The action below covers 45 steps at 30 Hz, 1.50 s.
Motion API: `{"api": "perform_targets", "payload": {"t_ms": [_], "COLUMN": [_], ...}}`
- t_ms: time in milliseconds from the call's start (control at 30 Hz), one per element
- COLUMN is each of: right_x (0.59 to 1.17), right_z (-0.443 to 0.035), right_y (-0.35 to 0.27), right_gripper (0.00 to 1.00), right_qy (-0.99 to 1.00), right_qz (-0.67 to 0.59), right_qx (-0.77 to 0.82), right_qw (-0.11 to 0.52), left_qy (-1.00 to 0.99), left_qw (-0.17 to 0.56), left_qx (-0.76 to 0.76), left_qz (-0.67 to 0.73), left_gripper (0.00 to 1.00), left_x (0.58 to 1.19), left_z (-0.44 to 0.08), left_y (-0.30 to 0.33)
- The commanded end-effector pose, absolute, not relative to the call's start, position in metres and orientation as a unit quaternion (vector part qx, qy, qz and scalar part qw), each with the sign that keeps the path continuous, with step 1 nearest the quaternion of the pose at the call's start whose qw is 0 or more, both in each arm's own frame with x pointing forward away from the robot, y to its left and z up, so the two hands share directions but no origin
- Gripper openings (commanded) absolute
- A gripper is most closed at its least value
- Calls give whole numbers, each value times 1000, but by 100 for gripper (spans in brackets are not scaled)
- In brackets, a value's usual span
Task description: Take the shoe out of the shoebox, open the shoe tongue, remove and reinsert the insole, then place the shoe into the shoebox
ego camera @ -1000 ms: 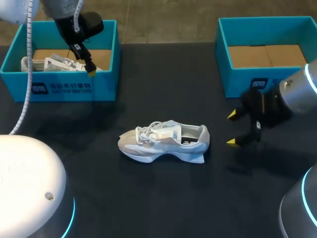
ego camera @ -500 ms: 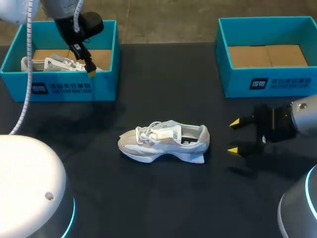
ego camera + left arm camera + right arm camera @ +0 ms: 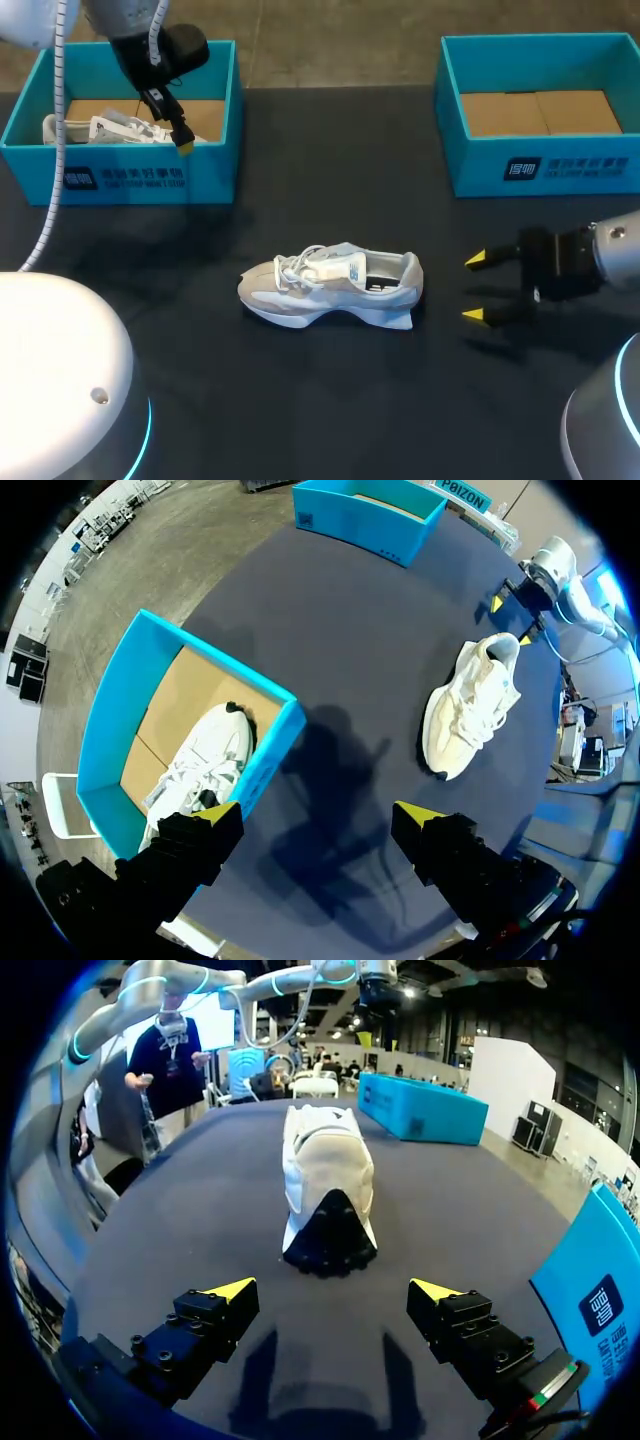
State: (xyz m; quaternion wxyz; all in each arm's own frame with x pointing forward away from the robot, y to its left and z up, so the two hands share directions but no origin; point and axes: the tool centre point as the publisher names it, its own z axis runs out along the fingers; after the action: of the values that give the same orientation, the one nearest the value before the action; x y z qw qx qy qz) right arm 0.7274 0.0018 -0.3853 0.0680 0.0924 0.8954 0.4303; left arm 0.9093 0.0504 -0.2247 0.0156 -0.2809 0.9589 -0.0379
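The shoe stands upright on its sole at the centre of the dark counter, toe toward 9 o'clock and heel toward 3 o'clock. Our right fingers are spread apart and hold nothing; they lie at the shoe's 3 o'clock, near the heel but not touching it. Our left fingers, also spread and holding nothing, hover above the near wall of the left shoebox at 10 o'clock, in which we see a second shoe. The right shoebox stands at 2 o'clock.
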Motion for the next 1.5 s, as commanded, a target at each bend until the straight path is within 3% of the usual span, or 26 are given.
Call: {"api": "perform_targets", "payload": {"t_ms": [33, 833, 1500], "right_x": [727, 736, 749], "right_z": [-384, -386, -407], "right_y": [3, 29, 71], "right_gripper": [100, 100, 100], "right_qy": [896, 885, 874], "right_qz": [429, 438, 463], "right_qx": [93, 125, 127], "right_qw": [69, 96, 80], "left_qy": [959, 959, 959], "left_qw": [17, 17, 17], "left_qx": [-281, -281, -281], "left_qz": [-38, -38, -38], "left_gripper": [100, 100, 100], "left_x": [908, 908, 908], "left_z": [-225, -225, -225], "left_y": [51, 51, 51]}}
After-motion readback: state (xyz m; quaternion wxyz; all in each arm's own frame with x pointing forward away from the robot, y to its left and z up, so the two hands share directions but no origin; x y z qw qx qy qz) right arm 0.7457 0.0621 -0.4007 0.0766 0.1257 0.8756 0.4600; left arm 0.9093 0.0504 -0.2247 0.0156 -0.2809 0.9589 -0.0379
